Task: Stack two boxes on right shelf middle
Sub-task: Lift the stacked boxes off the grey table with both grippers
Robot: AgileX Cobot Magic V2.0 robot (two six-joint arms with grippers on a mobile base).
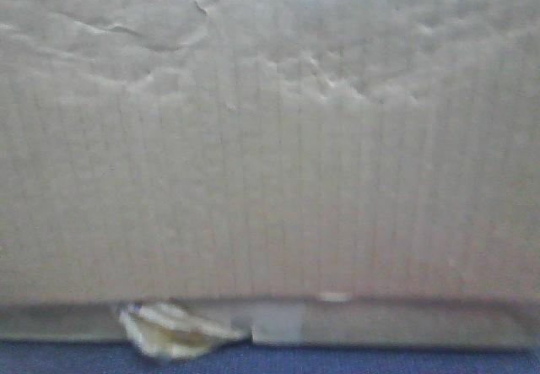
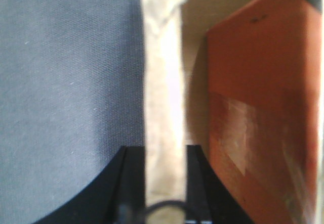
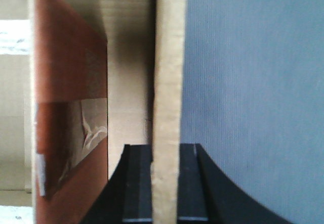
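- Front view: looking straight at box (image 1: 270, 154), close up, filling frame; creased, dented face; torn tape (image 1: 177, 332) curling off lower edge, blue fabric (image 1: 380, 361) strip beneath.
- Left wrist: left gripper (image 2: 164, 153) clamped on upright box wall (image 2: 163, 72), fingers (image 2: 132, 183) either side, touching it; blue fabric left of wall, brown inner face (image 2: 263, 107) with tape patch on right.
- Right wrist: same for right gripper (image 3: 166, 150), fingers (image 3: 137, 183) pinching wall edge; blue fabric on right, box interior with curled tape on left.
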